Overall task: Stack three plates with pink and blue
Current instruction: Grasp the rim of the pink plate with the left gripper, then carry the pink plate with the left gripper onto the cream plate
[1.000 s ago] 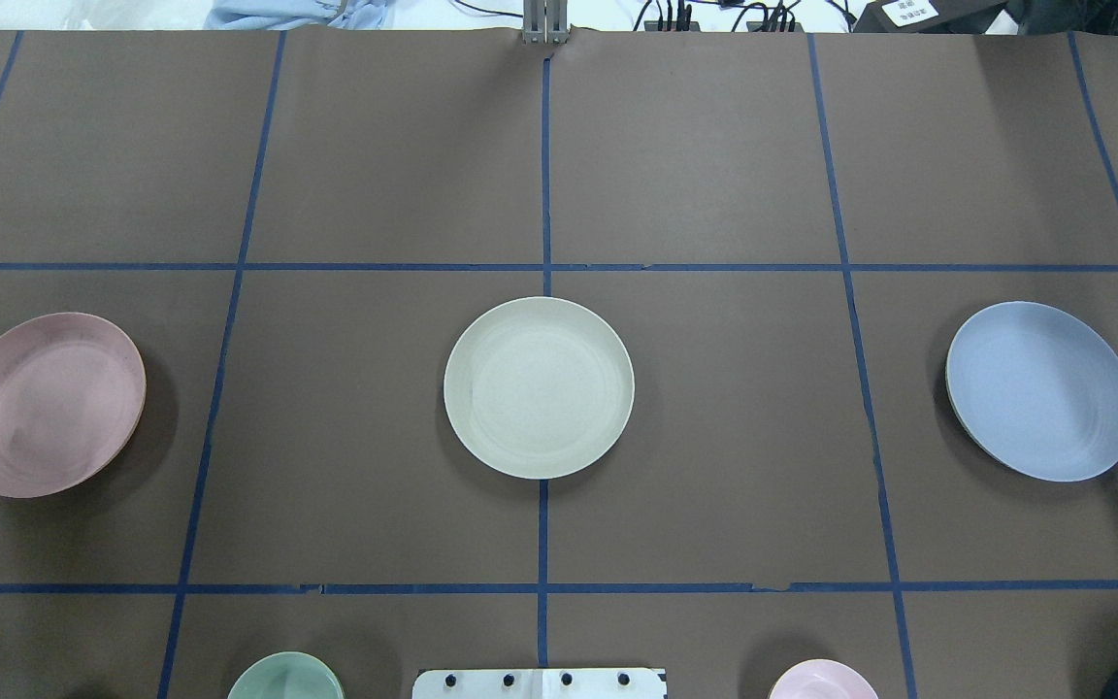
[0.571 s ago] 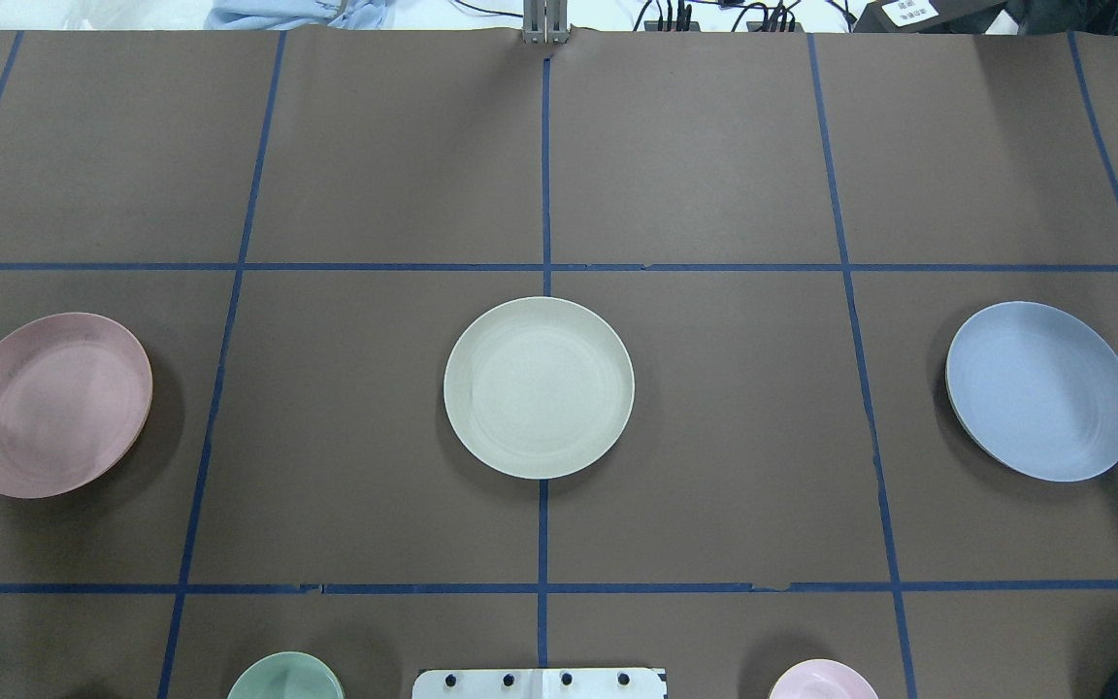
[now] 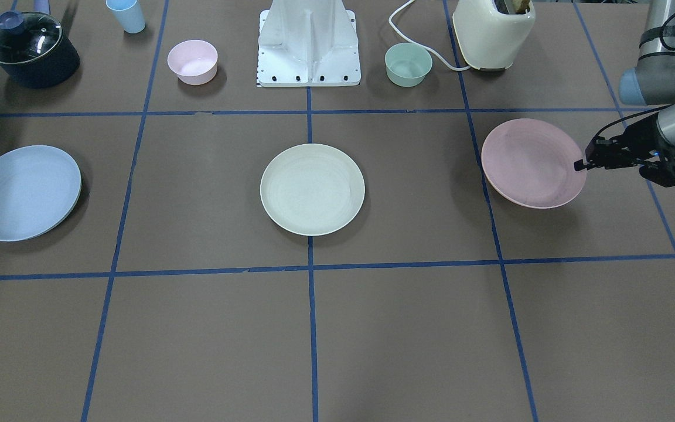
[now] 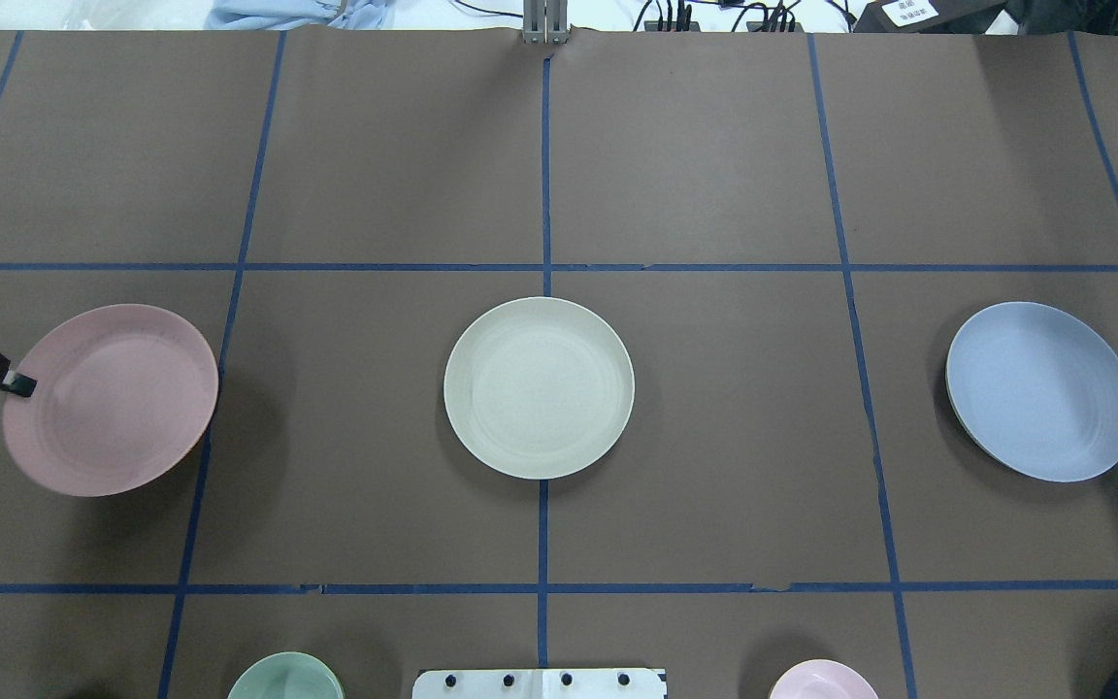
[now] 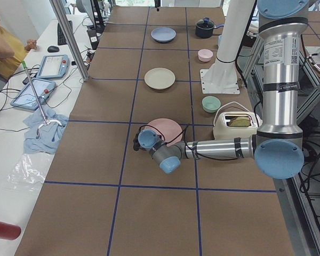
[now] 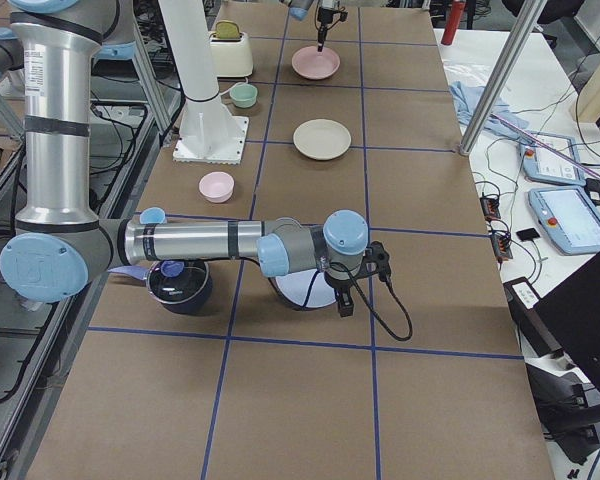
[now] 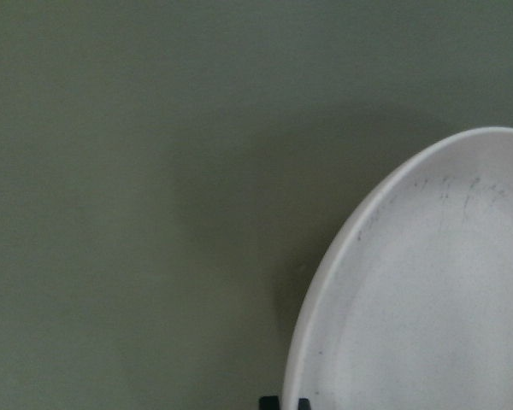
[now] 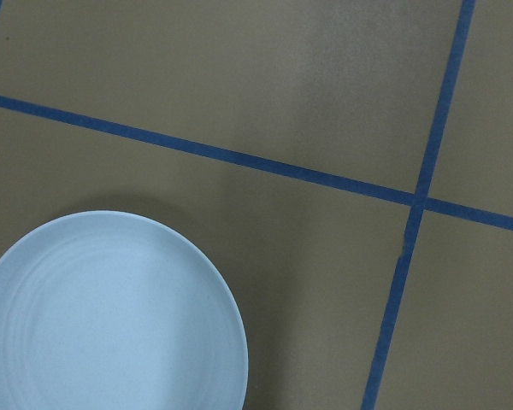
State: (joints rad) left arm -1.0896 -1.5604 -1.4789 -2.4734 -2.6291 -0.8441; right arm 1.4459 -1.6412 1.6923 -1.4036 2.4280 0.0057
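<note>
On the brown table (image 4: 714,175), the cream plate (image 4: 539,387) lies at centre, with the blue plate (image 4: 1040,390) flat on the robot's right. The pink plate (image 4: 113,398) on its left is held clear of the surface. The left gripper (image 3: 580,166) pinches the pink plate's outer rim. The right gripper (image 6: 342,300) hangs over the blue plate; its fingers are spread.

Matt plastic pink plate (image 4: 111,399) (lightly scuffed); dull brown paper tabletop (image 4: 714,437).

Even overhead light, soft shadows, murky left-wrist view
</note>
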